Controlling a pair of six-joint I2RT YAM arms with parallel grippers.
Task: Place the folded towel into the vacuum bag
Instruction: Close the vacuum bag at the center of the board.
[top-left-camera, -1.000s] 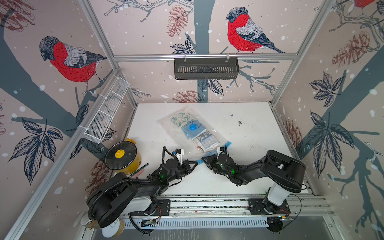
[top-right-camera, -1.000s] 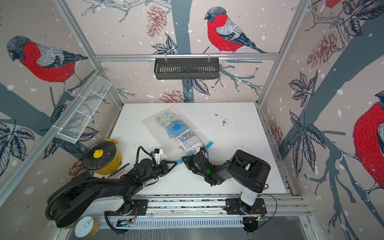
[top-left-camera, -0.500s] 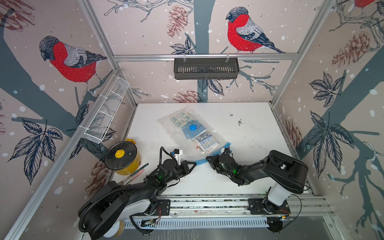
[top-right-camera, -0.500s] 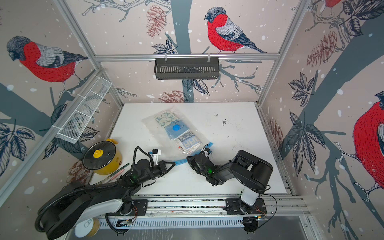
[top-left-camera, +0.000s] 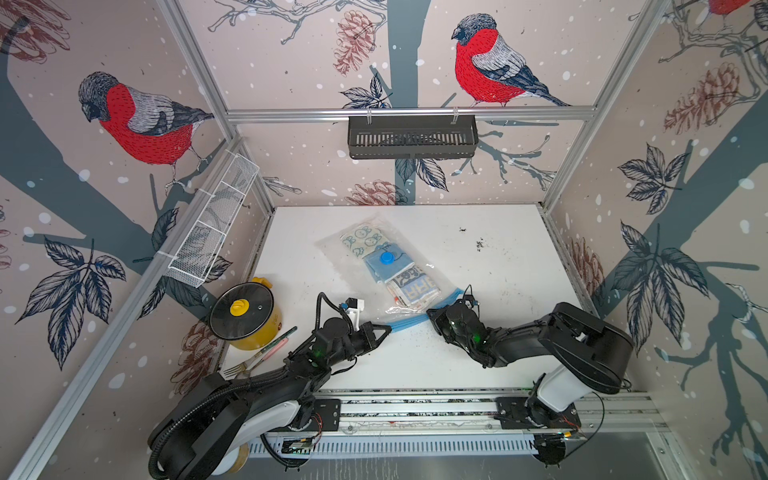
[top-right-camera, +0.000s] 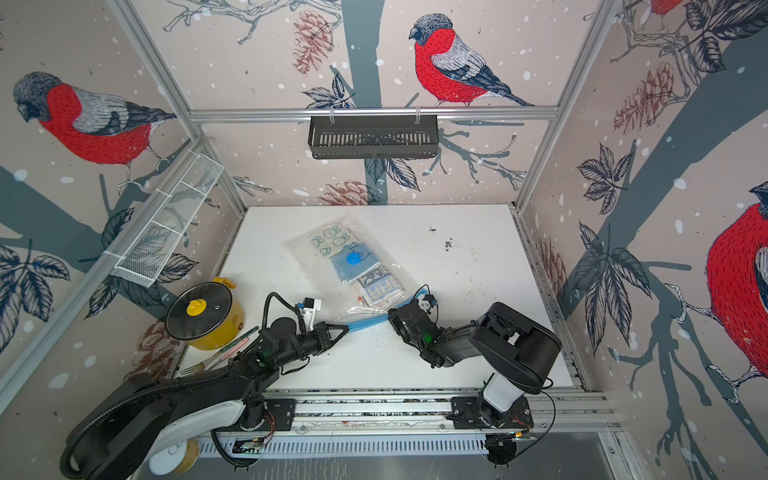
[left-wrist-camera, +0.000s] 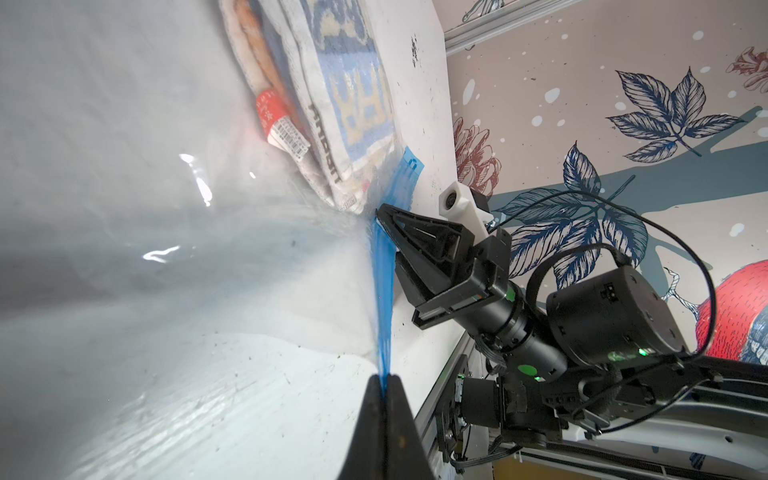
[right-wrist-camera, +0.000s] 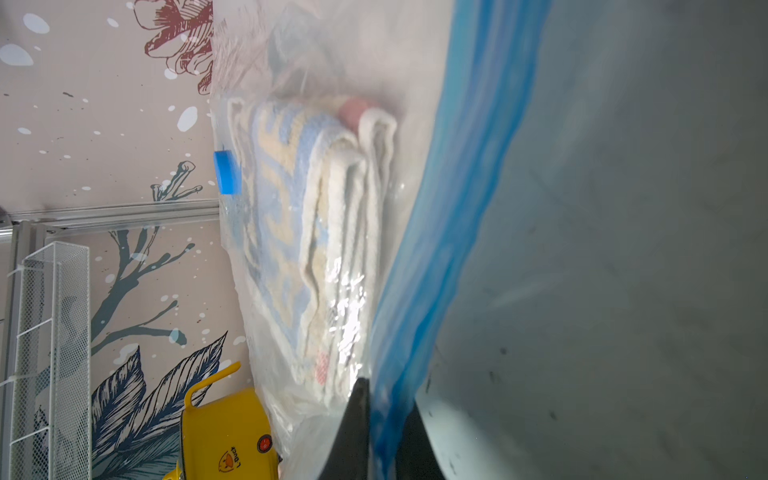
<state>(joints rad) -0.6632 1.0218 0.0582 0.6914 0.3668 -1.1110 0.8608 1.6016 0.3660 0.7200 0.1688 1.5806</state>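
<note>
Bullfinch wallpaper (top-left-camera: 141, 120) wraps the cell, and the white table (top-left-camera: 415, 365) below it is speckled with dark crumbs. I take the yellow pot (top-left-camera: 249, 334) at the table's edge as my marker.

Out from the pot toward the table's middle lies the vacuum bag (top-left-camera: 405, 312), slanting away toward the back wall. Its round valve cap (top-left-camera: 387, 258) faces up, on the side of the bag away from the pot. Inside the clear plastic I see a blue cloth (top-left-camera: 380, 272) under the cap, a printed cloth (top-left-camera: 360, 241) at the end nearest the back wall, and the folded towel (top-left-camera: 413, 286), cream and blue with lettering, nearest the mouth.

The zip strip (top-left-camera: 409, 323) closes off the mouth end and runs straight between my two claws. The left gripper (top-left-camera: 389, 328) sits between the pot and the bag, pressed together on the strip's nearer end; its wrist camera shows the fingers (left-wrist-camera: 401, 415) pinching the blue band. The right gripper (top-left-camera: 430, 312) holds the strip farther from the pot, its fingers (right-wrist-camera: 357, 415) closed onto the blue plastic. Whether the seal itself is zipped I cannot tell.

A fork (top-left-camera: 237, 367) lies just beside the pot, on the side toward the arm bases.
</note>
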